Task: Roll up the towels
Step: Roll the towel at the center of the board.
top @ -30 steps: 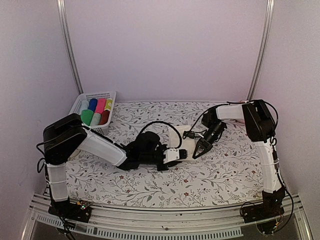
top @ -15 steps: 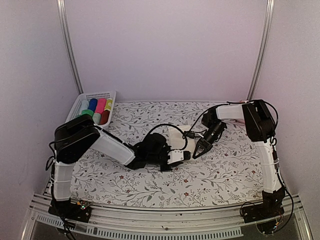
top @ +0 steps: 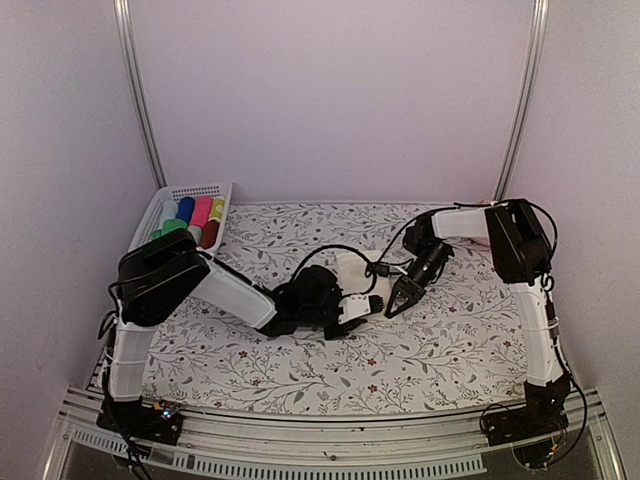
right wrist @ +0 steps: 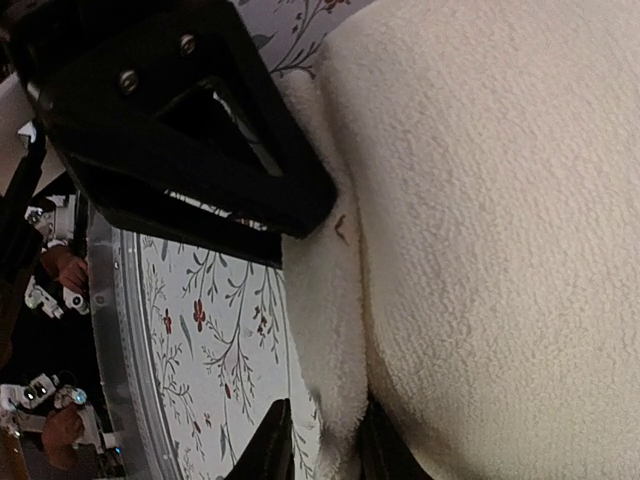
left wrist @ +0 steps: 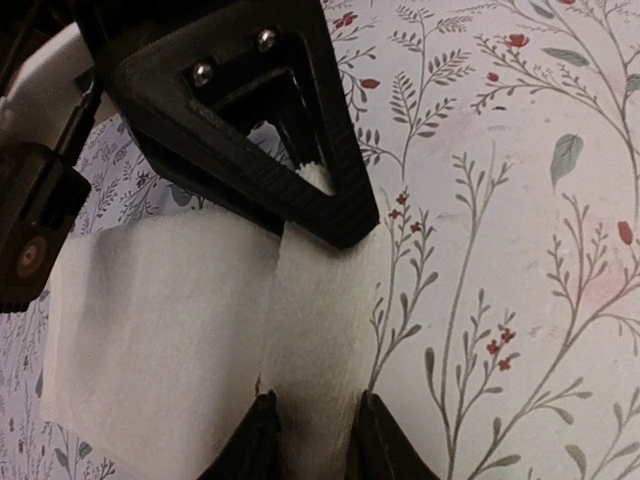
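Note:
The cream-white towel (top: 350,272) lies mid-table, its near edge rolled into a narrow tube (left wrist: 320,300). My left gripper (left wrist: 315,445) is shut on one end of that rolled edge. Facing it from the other end, my right gripper (right wrist: 320,445) straddles the same roll (right wrist: 325,330); its jaws stand slightly open, one finger touching the cloth, the other just clear of it. In the top view the left gripper (top: 370,304) and the right gripper (top: 392,305) almost meet tip to tip. A small dark mark (right wrist: 342,228) shows on the roll. The green towel (top: 168,228) sits rolled in the basket.
A white basket (top: 192,190) at the back left holds blue, pink, yellow and red rolls beside the green one. The left arm's elbow (top: 165,275) rises in front of it. A floral cloth (top: 300,370) covers the table; metal rails run along the near edge.
The left arm has slid right, bringing its gripper and the rolled edge closer to the right gripper. The right gripper's jaws have loosened from shut to slightly open.

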